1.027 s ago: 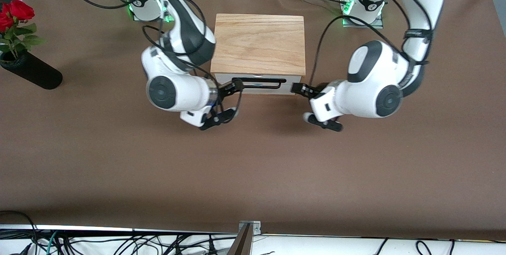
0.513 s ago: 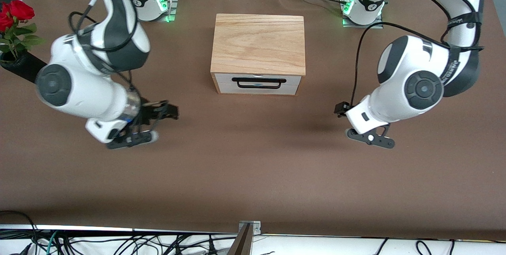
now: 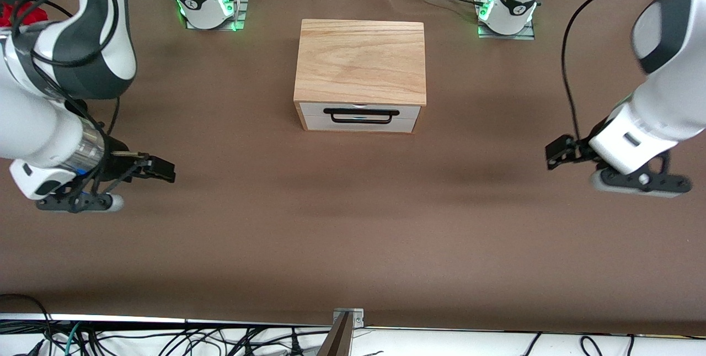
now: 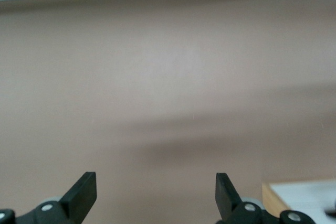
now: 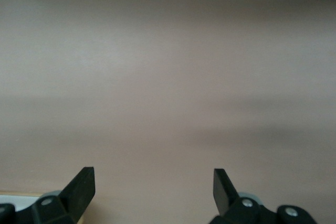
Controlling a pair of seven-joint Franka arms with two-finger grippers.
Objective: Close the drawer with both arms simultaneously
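The light-oak box (image 3: 361,60) stands in the middle of the table. Its drawer (image 3: 361,123) sits flush in the box, white front and black bar handle (image 3: 361,115) facing the front camera. My left gripper (image 3: 560,152) is open and empty over bare table toward the left arm's end, well apart from the drawer. My right gripper (image 3: 157,168) is open and empty over bare table toward the right arm's end. The left wrist view shows its gripper (image 4: 154,190) with jaws wide apart and a corner of the box (image 4: 299,198). The right wrist view shows its gripper (image 5: 152,184) wide apart too.
A red rose (image 3: 16,11) shows partly past the right arm's elbow at that end of the table. The two arm bases (image 3: 207,5) (image 3: 504,11) stand beside the box's back corners. A metal bracket (image 3: 347,317) sits at the table's front edge, with cables below.
Both grippers have drawn away from the drawer front, each swinging outward toward its own end of the table. The drawer has stayed flush in the box.
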